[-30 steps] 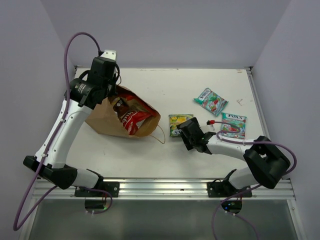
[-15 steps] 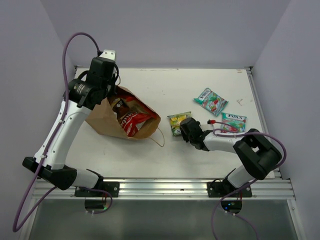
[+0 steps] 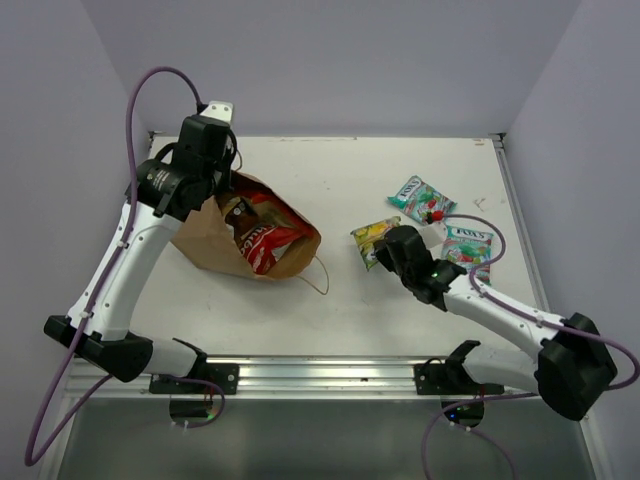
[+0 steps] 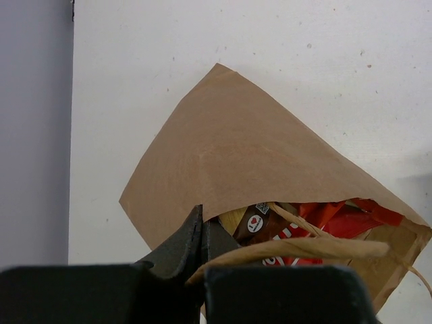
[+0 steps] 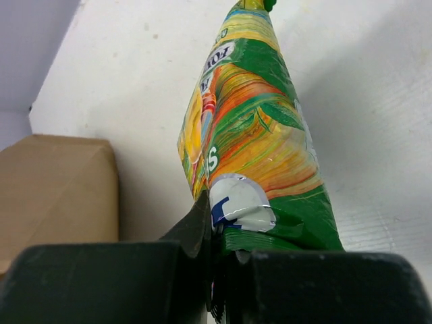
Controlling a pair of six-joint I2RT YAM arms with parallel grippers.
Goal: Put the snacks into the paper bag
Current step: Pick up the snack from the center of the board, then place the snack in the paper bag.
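Note:
The brown paper bag (image 3: 215,240) lies on its side at the left, mouth facing right, with a red packet (image 3: 265,240) and a brown-white one (image 3: 238,212) inside. My left gripper (image 3: 222,196) is shut on the bag's upper mouth edge (image 4: 223,209) and holds it up; the twisted handle (image 4: 297,250) crosses just in front of the fingers. My right gripper (image 3: 384,251) is shut on one end of the green multicoloured candy packet (image 3: 371,238), which stands raised off the table (image 5: 250,135). Two teal packets (image 3: 421,200) (image 3: 467,246) lie flat at the right.
A second bag handle (image 3: 320,270) trails onto the white table (image 3: 330,180) toward the middle. Walls close the table in on the left, back and right. The right arm's cable (image 3: 480,225) loops over the nearer teal packet.
My right gripper shut on the green packet and raised it, shifting slightly right while that arm's elbow swung out to the lower right. The left arm and bag stayed still.

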